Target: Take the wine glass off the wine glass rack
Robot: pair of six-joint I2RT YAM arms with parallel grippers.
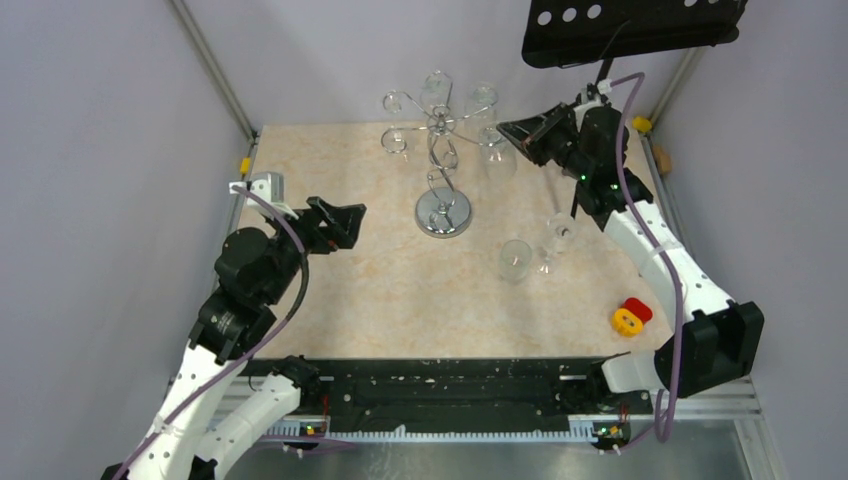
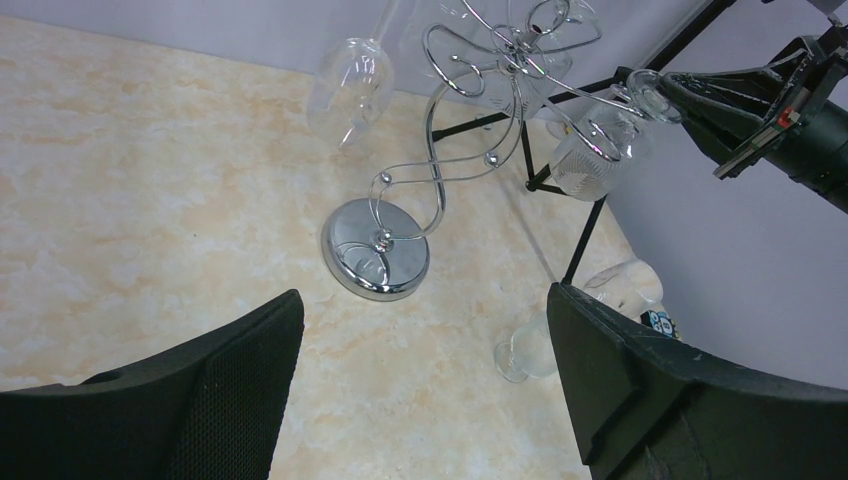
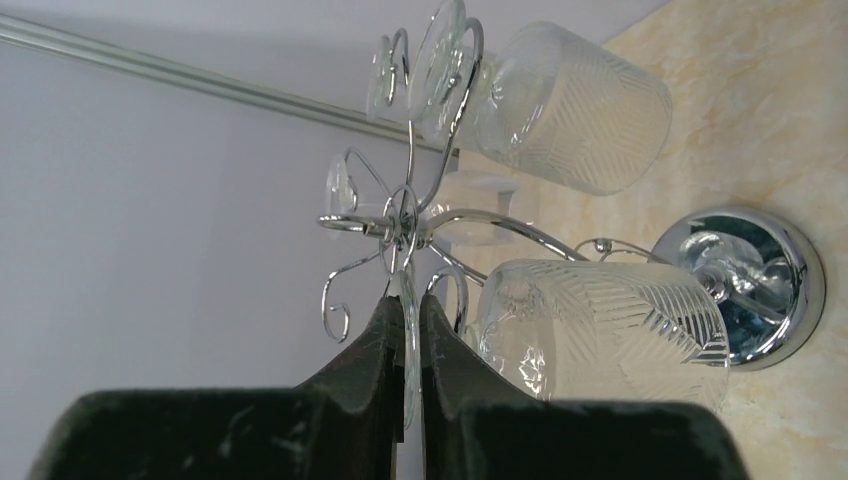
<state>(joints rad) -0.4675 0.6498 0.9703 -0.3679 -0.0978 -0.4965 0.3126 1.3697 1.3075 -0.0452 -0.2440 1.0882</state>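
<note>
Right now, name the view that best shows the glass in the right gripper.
Right wrist: the glass is close and large, its foot pinched edge-on in the right gripper, bowl hanging from the rack. Left wrist shows it side-on but smaller; top external shows only a faint outline.

A beige, marble-patterned table point(image 1: 350, 300) fills the view from above. The wine glass rack point(image 1: 443, 212) stands on its round mirrored base near the middle, towards the back. To its right, nearer the front, two clear glasses sit close together: one point(image 1: 515, 262) and another point(image 1: 558, 234). A small red and yellow object point(image 1: 631, 316) lies near the right edge.
</note>
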